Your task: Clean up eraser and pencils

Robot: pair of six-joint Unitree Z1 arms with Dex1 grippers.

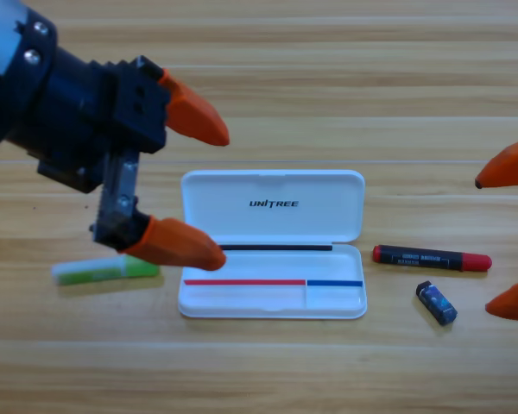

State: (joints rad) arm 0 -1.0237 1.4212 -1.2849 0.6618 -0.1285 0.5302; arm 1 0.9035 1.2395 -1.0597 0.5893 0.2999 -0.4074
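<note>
Sticks lay either side of the white case [272, 246]: your left tool [203, 185], jaws wide apart, hovered just right of the green pencil [105, 271], which ran left-right along the tabletop [268, 69]. Black-and-red pencil [432, 257] and eraser [436, 303] sat nearer your right tool [501, 241], also spread and holding nothing.

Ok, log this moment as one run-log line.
left gripper: open, above green pencil | right gripper: open, waiting at right edge | black-red pencil, eraser: on table, right of open case
</note>
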